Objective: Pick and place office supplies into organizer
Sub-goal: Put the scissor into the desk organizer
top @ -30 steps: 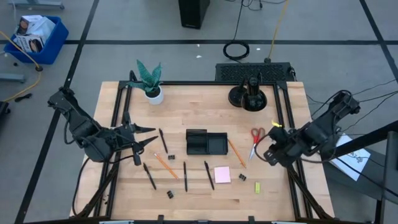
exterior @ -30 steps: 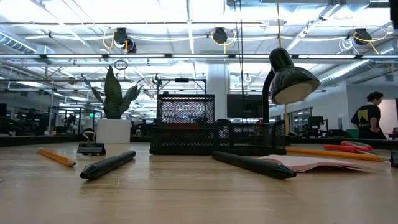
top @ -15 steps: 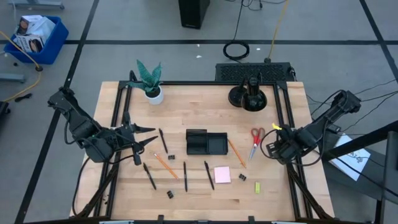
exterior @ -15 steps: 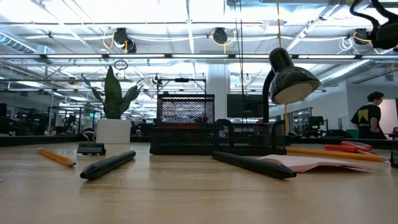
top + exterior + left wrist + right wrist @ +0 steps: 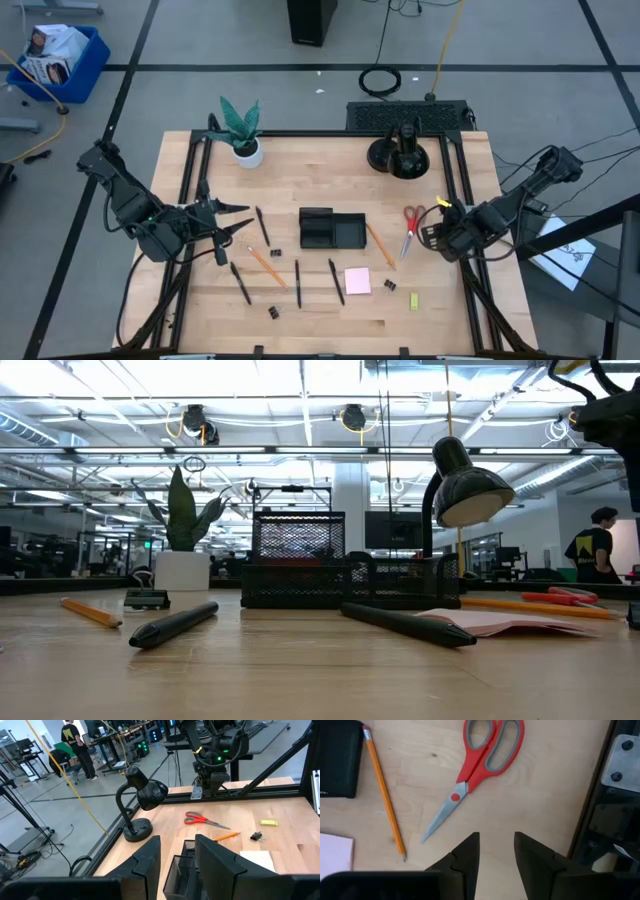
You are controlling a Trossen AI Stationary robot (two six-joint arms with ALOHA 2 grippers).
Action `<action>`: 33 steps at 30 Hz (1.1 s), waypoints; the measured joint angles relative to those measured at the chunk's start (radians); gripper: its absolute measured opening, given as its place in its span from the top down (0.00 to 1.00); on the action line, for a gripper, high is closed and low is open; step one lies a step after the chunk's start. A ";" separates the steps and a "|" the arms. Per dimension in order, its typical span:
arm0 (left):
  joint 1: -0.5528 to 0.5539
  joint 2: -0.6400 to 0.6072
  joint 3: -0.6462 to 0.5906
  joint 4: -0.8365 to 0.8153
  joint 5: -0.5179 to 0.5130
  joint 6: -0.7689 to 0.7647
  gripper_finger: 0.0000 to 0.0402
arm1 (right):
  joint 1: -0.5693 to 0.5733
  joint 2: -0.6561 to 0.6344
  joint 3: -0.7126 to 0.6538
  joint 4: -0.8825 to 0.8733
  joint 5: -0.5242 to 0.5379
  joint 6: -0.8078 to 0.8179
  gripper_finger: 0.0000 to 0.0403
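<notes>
Hovering: R hand [image 5: 496, 851] unclenched, empty, near scissors [image 5: 479, 772] by table edge | L hand [image 5: 176, 856] parted, prob. empty

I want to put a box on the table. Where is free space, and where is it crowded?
Free: the back strip between the potted plant and the lamp, above the organizer. Crowded: the front, around the pens, pencils, sticky pad and binder clips.

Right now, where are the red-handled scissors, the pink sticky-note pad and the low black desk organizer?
red-handled scissors [image 5: 479, 769]: right wrist view, where handles meet blades.
pink sticky-note pad [image 5: 357, 281]: high view, pad's middle.
low black desk organizer [image 5: 333, 230]: high view, centre of the tray.
</notes>
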 joint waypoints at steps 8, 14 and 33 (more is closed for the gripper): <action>0.000 0.000 0.000 0.000 0.000 -0.001 0.68 | -0.086 0.000 -0.002 -0.001 0.085 0.014 0.71; 0.000 0.000 0.000 0.000 0.000 -0.001 0.68 | -0.143 0.011 -0.007 0.004 0.086 0.005 0.71; 0.000 0.000 0.000 -0.060 0.001 -0.035 0.68 | -0.231 0.089 -0.043 0.069 0.059 -0.011 0.71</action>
